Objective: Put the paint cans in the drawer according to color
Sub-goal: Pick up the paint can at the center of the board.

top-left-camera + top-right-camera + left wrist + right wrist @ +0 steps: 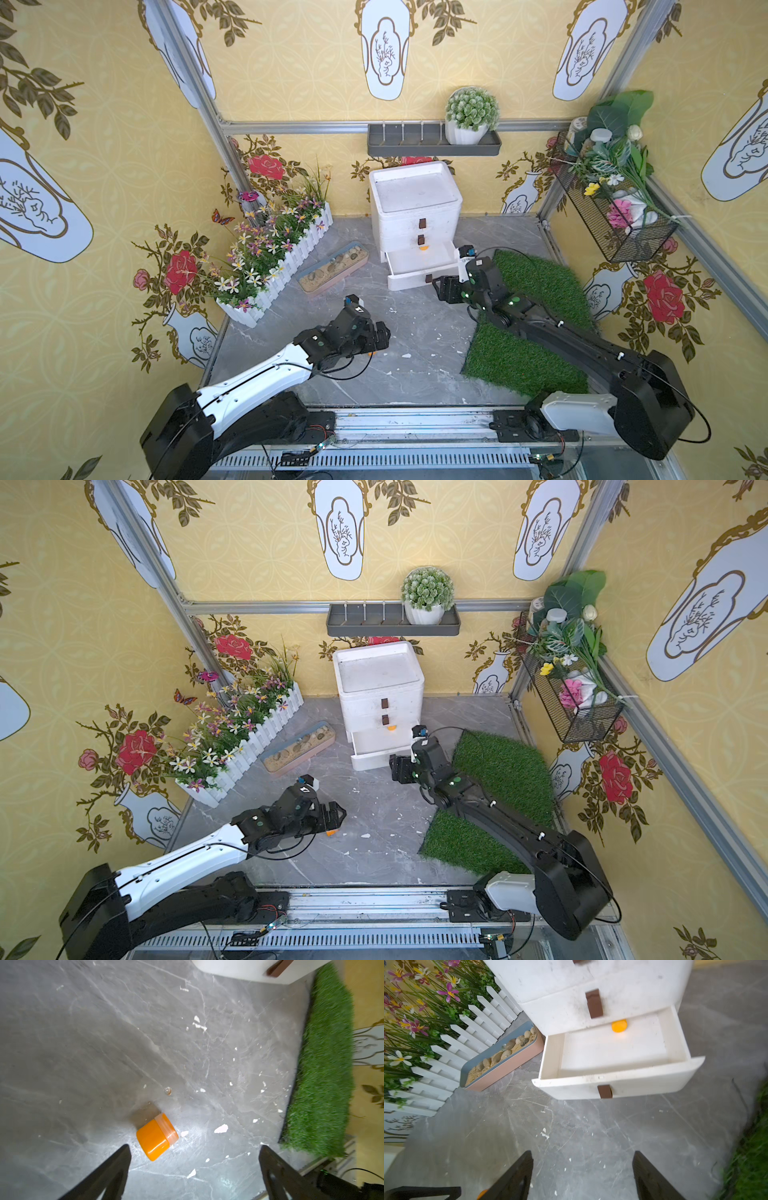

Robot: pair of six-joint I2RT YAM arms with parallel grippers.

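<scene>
An orange paint can (156, 1136) lies on its side on the grey floor, its lid toward the grass mat. My left gripper (194, 1147) hovers over it, open, with the can just ahead of one finger and untouched. In both top views only a sliver of this can (371, 353) (331, 833) shows under the left gripper (384, 332). A second orange can (619, 1026) sits at the back of the open bottom drawer (643, 1084) of the white cabinet (415, 208). My right gripper (583, 1153) stands open and empty over the floor in front of that drawer.
A white picket planter of flowers (282, 249) and a tray of sand and pebbles (333, 268) lie left of the cabinet. A green grass mat (536, 332) lies under the right arm. The two upper drawers are closed. White chips dot the floor.
</scene>
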